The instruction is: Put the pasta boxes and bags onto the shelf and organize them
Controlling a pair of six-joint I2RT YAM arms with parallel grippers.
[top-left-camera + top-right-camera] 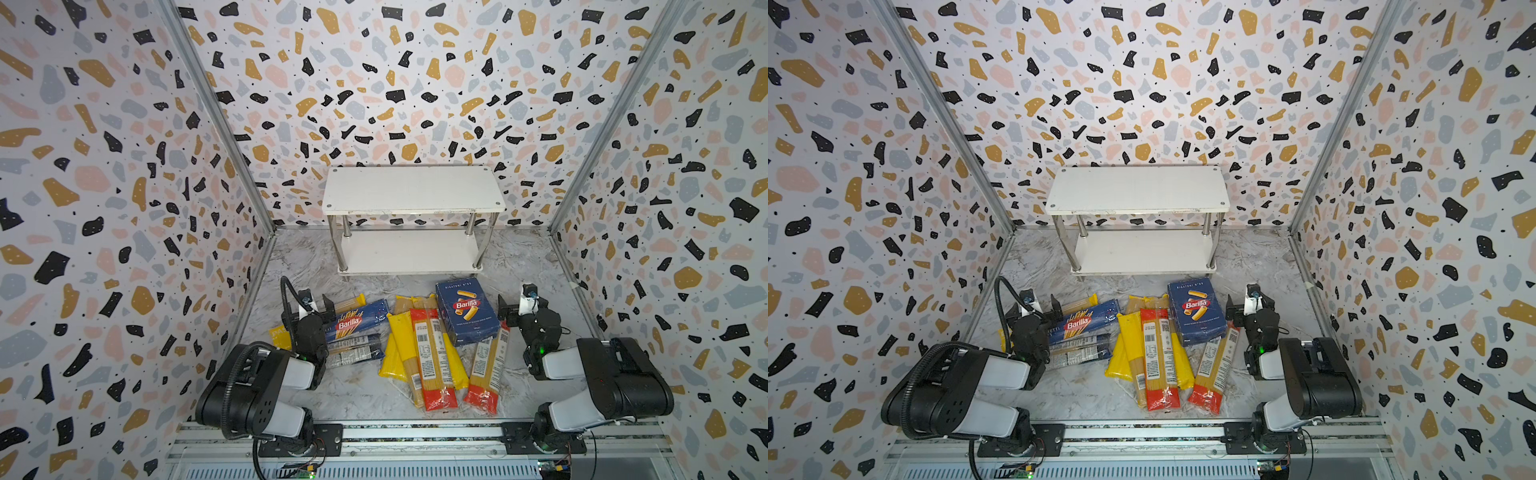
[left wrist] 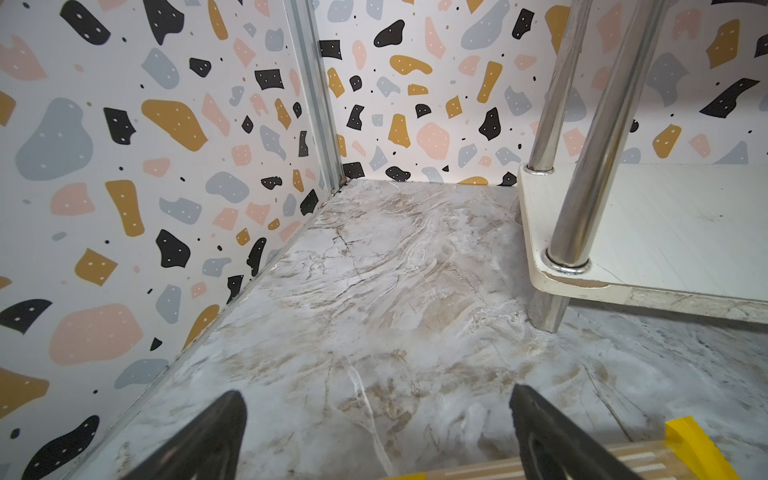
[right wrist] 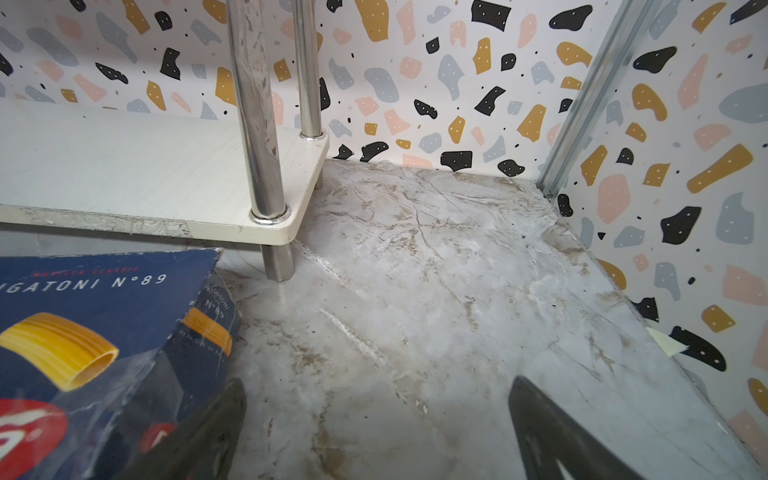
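My left gripper point(image 2: 376, 395) and right gripper point(image 3: 378, 384) gape wide, empty, at either edge of the dark blue Barilla cardboard boxes point(image 1: 467, 311) and slim plastic spaghetti bags point(image 1: 405, 345) heaped before the bare white chrome-legged shelf point(image 1: 411, 189), presumably ready to pick.

open: shelf point(image 1: 411, 189) front, both tiers | obstacles: chrome legs point(image 1: 336, 245), pasta pile point(image 1: 424, 353)
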